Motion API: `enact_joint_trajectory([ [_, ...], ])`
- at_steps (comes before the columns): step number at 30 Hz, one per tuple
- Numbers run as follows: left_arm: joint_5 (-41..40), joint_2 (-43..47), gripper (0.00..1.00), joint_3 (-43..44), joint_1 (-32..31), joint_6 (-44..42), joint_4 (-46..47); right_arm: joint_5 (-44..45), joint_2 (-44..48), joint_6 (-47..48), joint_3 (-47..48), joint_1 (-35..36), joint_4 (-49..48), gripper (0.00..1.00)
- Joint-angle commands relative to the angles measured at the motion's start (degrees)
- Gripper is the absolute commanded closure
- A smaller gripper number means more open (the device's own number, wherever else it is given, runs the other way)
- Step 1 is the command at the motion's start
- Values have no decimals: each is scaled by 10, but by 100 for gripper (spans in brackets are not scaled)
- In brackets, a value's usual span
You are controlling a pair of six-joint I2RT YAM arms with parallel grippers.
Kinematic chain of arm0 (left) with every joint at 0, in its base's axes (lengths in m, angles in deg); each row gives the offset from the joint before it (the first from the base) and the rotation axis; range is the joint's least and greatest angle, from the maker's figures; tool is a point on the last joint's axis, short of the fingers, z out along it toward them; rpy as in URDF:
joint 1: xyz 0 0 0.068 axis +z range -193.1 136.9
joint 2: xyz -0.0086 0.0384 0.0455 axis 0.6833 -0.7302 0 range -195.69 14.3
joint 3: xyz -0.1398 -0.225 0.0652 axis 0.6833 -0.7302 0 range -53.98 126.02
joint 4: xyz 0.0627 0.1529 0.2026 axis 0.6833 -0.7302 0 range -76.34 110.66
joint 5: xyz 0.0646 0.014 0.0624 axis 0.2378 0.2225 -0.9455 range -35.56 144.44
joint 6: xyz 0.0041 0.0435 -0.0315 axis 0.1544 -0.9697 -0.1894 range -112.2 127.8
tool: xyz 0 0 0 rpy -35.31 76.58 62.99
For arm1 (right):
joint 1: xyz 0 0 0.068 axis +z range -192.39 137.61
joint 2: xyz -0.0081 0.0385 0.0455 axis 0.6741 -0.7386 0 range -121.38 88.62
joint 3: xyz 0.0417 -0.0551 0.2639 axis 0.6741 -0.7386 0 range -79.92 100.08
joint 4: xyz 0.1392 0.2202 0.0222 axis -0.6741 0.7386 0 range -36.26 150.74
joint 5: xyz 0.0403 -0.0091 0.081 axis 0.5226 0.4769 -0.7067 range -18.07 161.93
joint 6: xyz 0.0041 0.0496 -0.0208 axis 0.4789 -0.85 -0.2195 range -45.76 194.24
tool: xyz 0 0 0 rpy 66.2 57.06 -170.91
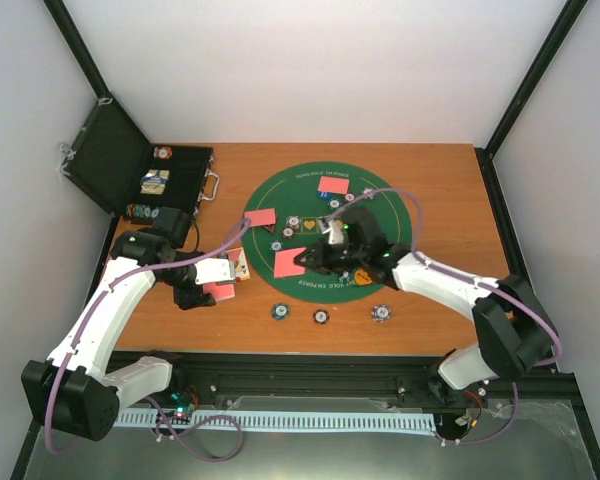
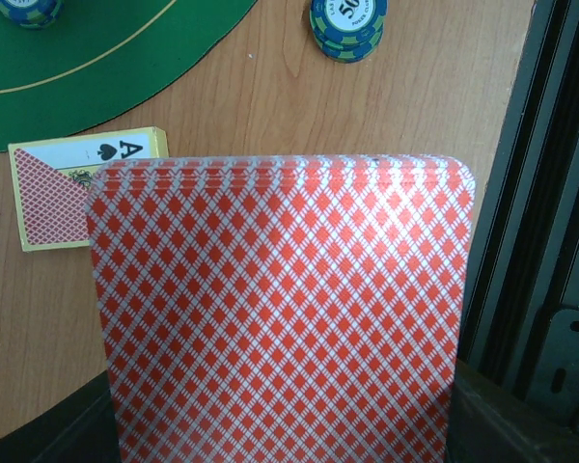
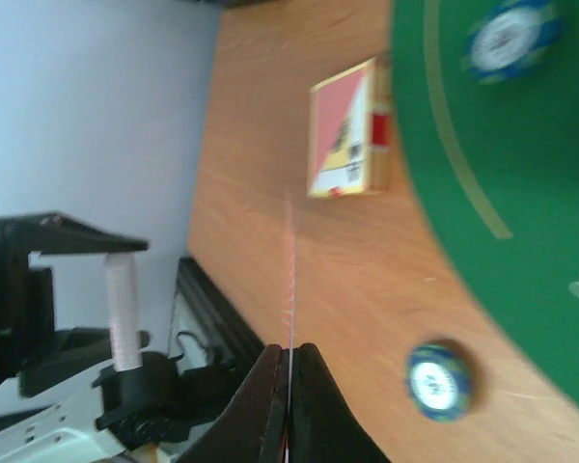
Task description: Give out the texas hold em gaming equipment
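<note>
Thin red-backed playing card (image 3: 290,275) was pinched by right claw (image 3: 289,355), red-backed deck (image 2: 280,309) by left claw (image 1: 213,281); best lowered flat before release.

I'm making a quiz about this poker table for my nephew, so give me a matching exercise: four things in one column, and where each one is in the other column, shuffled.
Things:
1. stack of red-backed playing cards
2. single red-backed card
3. yellow-edged card box
4. black hard case

Places:
A. open, at the wooden table's far left corner
B. pinched in the right pincer
C. lying on the wood by the round green felt mat's edge
D. held in the left pincer

Pairs: 1-D, 2-B, 3-C, 4-A
</note>
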Motion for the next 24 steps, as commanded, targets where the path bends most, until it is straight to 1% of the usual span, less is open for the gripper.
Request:
enact_joint_trajectory([
  [1, 11, 9, 99, 11, -1, -13, 6, -19, 34, 82, -28, -84, 98, 97],
  [5, 10, 9, 99, 10, -1, -13, 6, -33, 14, 144, -25, -150, 147, 97],
  [9, 10, 9, 99, 12, -1, -14, 4, -29, -30, 201, -3, -187, 190, 97],
  [17, 0, 12, 99, 10, -1, -19, 1, -40, -111, 236, 68, -211, 211, 97],
  [24, -3, 13, 99, 13, -1, -19, -1, -33, -184, 278, 140, -220, 259, 97],
])
